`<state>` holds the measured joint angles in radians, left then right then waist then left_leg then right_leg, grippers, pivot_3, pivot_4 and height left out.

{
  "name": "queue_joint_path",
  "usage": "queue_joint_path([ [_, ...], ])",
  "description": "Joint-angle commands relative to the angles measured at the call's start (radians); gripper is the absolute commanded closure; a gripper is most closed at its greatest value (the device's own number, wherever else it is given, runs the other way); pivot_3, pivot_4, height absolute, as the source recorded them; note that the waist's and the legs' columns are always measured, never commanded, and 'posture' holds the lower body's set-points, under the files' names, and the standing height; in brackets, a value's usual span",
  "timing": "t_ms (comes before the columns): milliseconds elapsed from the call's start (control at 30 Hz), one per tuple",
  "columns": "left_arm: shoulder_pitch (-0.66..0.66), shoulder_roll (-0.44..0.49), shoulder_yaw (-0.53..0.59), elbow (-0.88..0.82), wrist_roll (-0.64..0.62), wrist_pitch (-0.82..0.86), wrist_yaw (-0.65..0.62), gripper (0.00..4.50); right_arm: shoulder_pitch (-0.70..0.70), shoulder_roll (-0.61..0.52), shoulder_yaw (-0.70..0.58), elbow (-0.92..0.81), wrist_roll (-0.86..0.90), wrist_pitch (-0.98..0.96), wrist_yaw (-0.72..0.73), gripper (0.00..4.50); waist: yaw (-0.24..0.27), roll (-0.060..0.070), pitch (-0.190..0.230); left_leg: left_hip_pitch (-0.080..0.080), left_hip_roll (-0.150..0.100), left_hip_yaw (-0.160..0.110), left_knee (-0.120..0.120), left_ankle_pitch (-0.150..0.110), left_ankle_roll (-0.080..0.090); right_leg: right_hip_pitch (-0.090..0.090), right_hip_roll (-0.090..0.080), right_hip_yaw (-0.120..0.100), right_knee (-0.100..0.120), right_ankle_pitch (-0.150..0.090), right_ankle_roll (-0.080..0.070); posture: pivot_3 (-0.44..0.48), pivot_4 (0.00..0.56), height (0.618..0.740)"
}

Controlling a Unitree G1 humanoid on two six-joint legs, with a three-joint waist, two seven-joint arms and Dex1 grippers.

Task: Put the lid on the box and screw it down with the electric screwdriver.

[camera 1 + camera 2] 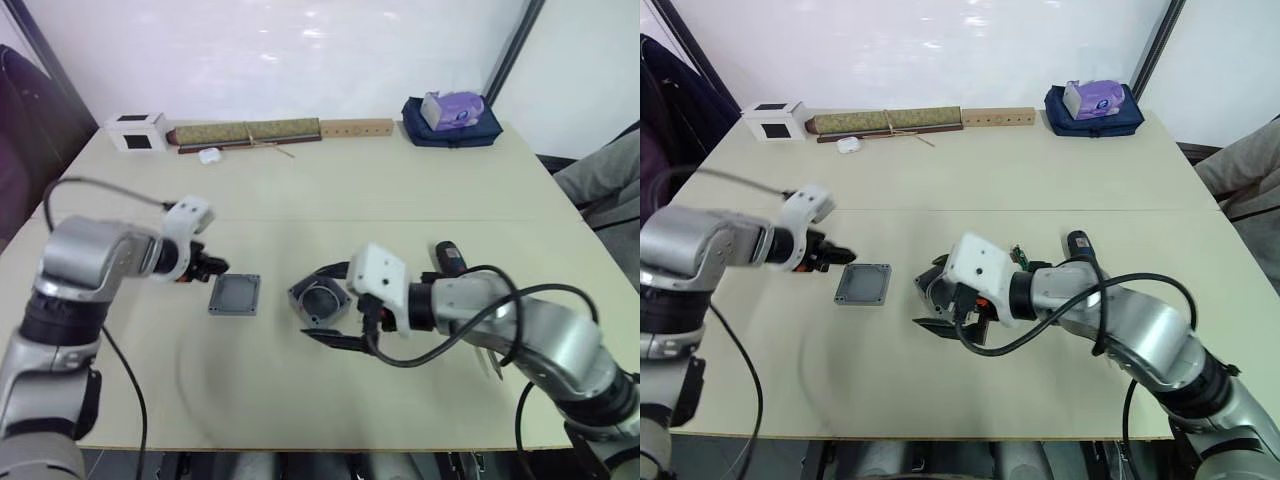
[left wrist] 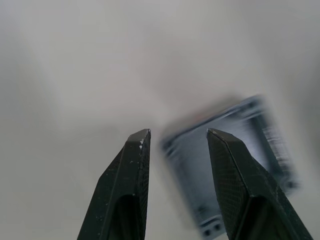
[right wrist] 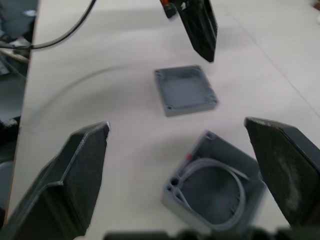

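The lid [image 1: 235, 294] lay flat on the beige table [image 1: 420, 190], hollow side up, a little toward the robot's left of centre. The box [image 1: 320, 300] sat just beside it on the robot's right, also open upward, with the white wire loop curled inside; the two were near each other but not touching.

What mattered was which hand stood closer to the lid. The left gripper [image 1: 212, 267] was just off the lid's far-left corner, its black fingers pointing toward it across the table. From the left wrist, the fingertips [image 2: 140, 137] showed a narrow gap between them with nothing in it, and the lid [image 2: 230, 160] lay just ahead, slightly to one side of the line between them. The left forearm came in low and nearly level from the robot's left.

The right gripper [image 1: 340, 325] was at the box: its fingers were spread wide, one on either side of the box [image 3: 215, 185], as the right wrist view showed, and I couldn't tell whether either pad touched a wall. That forearm reached across from the right, wrist bent inward.

The electric screwdriver [image 1: 449, 257] lay behind the right wrist, its long axis running roughly away from the robot, not picked up.

My guess was that the left hand would take the lid while the right steadied the box.
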<state>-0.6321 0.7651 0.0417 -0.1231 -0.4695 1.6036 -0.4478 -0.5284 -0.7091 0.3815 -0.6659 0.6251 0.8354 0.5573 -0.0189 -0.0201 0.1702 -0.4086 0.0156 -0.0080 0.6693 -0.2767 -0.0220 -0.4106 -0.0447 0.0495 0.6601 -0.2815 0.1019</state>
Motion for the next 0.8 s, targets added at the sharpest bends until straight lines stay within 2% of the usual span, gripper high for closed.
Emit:
queue_joint_path([
  [33,0.021,0.0,0.049,-0.078,-0.096,0.011,0.116,2.73,0.003,0.026,-0.003,0.016,-0.061,-0.054,0.03,0.0,0.008,0.0,0.0,0.0,-0.001,0.0,0.0,0.0,-0.001,0.0,-0.001,0.0,0.001,0.0,0.0,0.0,0.15,0.74],
  [300,-0.021,-0.042,0.065,0.034,-0.251,0.011,0.293,2.73,0.05,0.067,-0.036,-0.021,-0.086,-0.011,0.003,0.0,0.006,-0.001,-0.001,0.0,-0.004,0.0,0.0,0.001,-0.002,0.0,-0.005,0.0,0.002,0.0,0.0,0.0,0.15,0.74],
  [667,-0.136,0.057,0.016,0.13,-0.401,0.011,0.376,2.73,0.124,0.086,-0.056,-0.06,-0.11,0.014,-0.022,0.0,0.003,-0.001,-0.001,0.001,-0.003,0.0,0.0,0.001,-0.003,-0.001,-0.004,0.0,0.002,0.0,0.0,0.0,0.15,0.74],
  [800,-0.158,0.081,-0.029,0.132,-0.5,0.011,0.379,2.73,0.158,0.088,-0.049,-0.066,-0.137,0.006,-0.03,0.0,0.006,-0.001,-0.001,0.0,-0.004,0.0,0.0,0.001,-0.003,0.0,-0.004,0.0,0.002,0.0,0.0,0.0,0.15,0.74],
])
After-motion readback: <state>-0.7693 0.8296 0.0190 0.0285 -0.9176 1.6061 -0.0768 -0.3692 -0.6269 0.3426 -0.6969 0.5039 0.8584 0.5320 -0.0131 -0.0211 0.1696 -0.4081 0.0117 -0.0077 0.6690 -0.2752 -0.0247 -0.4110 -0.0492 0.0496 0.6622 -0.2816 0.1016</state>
